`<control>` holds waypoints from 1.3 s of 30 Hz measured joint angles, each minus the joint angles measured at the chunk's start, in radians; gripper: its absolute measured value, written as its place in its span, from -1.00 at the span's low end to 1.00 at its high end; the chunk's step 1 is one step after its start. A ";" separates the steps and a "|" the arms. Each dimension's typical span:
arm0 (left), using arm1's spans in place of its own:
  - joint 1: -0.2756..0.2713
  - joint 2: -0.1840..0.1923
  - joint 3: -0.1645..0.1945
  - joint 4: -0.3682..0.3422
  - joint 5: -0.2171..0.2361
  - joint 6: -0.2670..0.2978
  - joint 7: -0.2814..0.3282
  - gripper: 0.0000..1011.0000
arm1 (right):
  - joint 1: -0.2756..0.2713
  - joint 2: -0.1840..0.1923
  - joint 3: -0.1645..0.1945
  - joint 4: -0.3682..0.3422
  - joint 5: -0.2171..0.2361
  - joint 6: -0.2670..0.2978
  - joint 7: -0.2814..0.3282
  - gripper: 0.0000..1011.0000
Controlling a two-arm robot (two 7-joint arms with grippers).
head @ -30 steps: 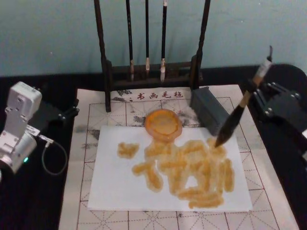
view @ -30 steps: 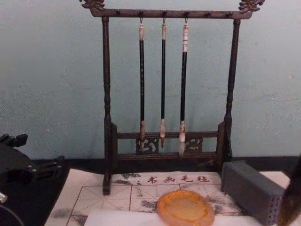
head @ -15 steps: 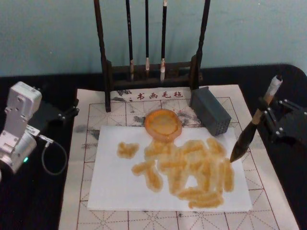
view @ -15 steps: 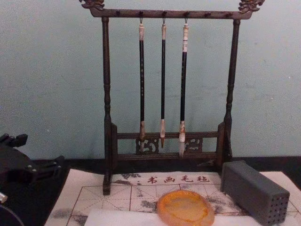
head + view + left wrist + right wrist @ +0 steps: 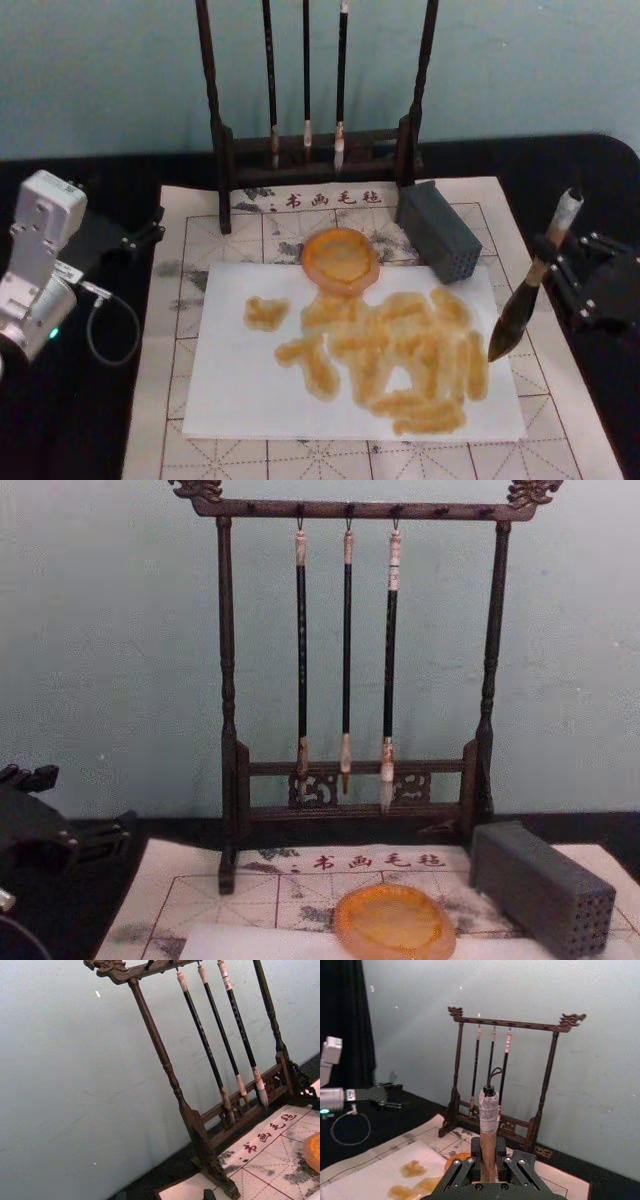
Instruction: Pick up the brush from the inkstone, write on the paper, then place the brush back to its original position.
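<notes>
At the right edge of the head frame: the right gripper (image 5: 553,268), jaws clenched on the brush (image 5: 527,292) high on its tan handle, just below the white cap.
Brush axis: tilted, with the cap toward the upper right and the bristles toward the lower left. In the right wrist view the handle stands straight up between the jaws.
Bristle tip: over the right margin of the paper (image 5: 230,395), just beside the orange strokes. Whether it touches the sheet cannot be told.
Inkstone (image 5: 341,258): at the paper's top edge near the frame's centre, with nothing resting on it. It lies up and to the left of the tip, well apart from it.
Block (image 5: 438,232): grey, just right of the inkstone and close to the straight line from the right gripper to the dish.
Left gripper (image 5: 148,232): parked at the left edge of the frame on the dark worktop (image 5: 70,430), jaws released and empty, well apart from the brush.
Nearer arm: the right, by far, and it already has the brush.
Step, as judged: strokes cover much of the sheet, so the writing looks near its end, and the return to the inkstone is not yet done.
Next move calls for: lifting the tip clear, then carrying it left and up-frame, bristles leading, to the dish.
Risk: wet bristles smearing the strokes, or the handle catching the block.
</notes>
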 joint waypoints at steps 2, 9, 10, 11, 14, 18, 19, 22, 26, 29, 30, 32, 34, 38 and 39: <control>0.000 0.000 0.000 0.000 0.000 0.000 0.000 0.98 | -0.007 0.003 0.006 -0.002 0.002 -0.007 0.019 -0.61; 0.000 0.000 0.000 0.000 0.000 0.000 0.000 0.98 | -0.027 0.018 0.014 -0.006 0.028 -0.018 0.075 -0.61; 0.000 0.000 0.000 0.000 0.000 0.000 0.000 0.98 | -0.029 0.019 0.014 -0.007 0.030 -0.018 0.079 -0.61; 0.000 0.000 0.000 0.000 0.000 0.000 0.000 0.98 | -0.032 0.023 0.014 -0.007 0.034 -0.020 0.087 -0.61; 0.000 0.000 0.000 0.000 0.000 0.000 0.000 0.98 | -0.038 0.029 0.010 -0.007 0.040 -0.026 0.102 -0.61; 0.000 0.000 0.000 0.000 0.000 0.000 0.000 0.98 | -0.040 0.037 0.004 -0.003 0.049 -0.030 0.117 -0.61; 0.000 0.000 0.000 0.000 0.000 0.000 0.000 0.98 | -0.039 0.042 0.002 0.002 0.055 -0.032 0.126 -0.61; 0.000 0.000 0.000 0.000 0.000 0.000 0.000 0.98 | -0.037 0.051 -0.002 0.013 0.062 -0.036 0.138 -0.61; 0.000 0.000 0.000 0.000 0.000 0.000 0.000 0.98 | -0.035 0.060 -0.003 0.022 0.064 -0.040 0.146 -0.61; 0.000 0.000 0.000 0.000 0.000 0.000 0.000 0.98 | -0.034 0.066 -0.004 0.026 0.065 -0.044 0.152 -0.61; 0.000 0.000 0.000 0.000 0.000 0.000 0.000 0.98 | -0.034 0.069 -0.005 0.028 0.067 -0.047 0.157 -0.61; 0.000 0.000 0.000 0.000 0.000 0.000 0.000 0.98 | -0.036 0.076 -0.006 0.029 0.070 -0.053 0.166 -0.61; 0.000 0.000 0.000 0.000 0.000 0.000 0.000 0.98 | -0.038 0.080 -0.008 0.031 0.072 -0.059 0.173 -0.61; 0.000 0.000 0.000 0.000 0.000 0.000 0.000 0.98 | -0.039 0.085 -0.010 0.034 0.073 -0.064 0.178 -0.61; 0.000 0.000 0.000 0.000 0.000 0.000 0.000 0.98 | -0.039 0.087 -0.012 0.036 0.073 -0.065 0.180 -0.61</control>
